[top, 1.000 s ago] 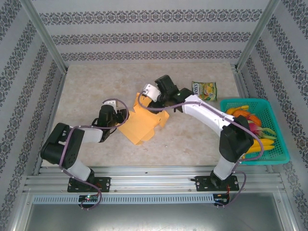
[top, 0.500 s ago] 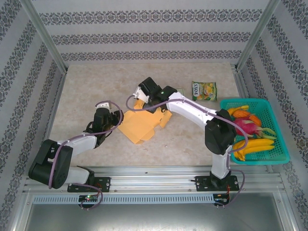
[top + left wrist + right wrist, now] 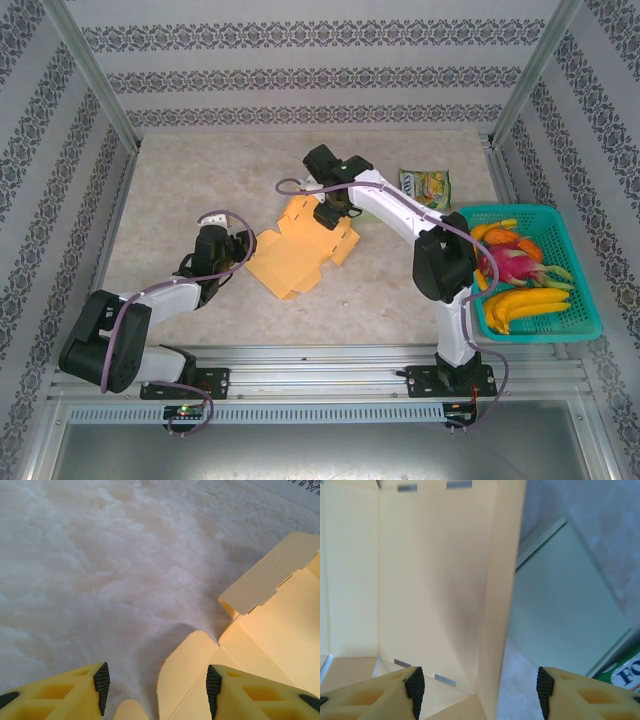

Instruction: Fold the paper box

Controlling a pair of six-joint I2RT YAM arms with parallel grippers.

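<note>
White-and-black arms (image 3: 395,210) — purple cables (image 3: 222,212) looped alongside — end in yellow fingers (image 3: 50,695) with black pads (image 3: 102,680).

Table (image 3: 200,180): beige marbled top. Paper box (image 3: 290,255), yellow-orange, part unfolded, lies near centre; near flaps flat on surface, far end raised. Pale green flat pack (image 3: 560,610) just beside box's far right edge, flat on surface. Snack packet (image 3: 425,187) flat toward back right. Teal basket (image 3: 585,290) holding fruit (image 3: 530,300) at right edge, well apart from box.
</note>
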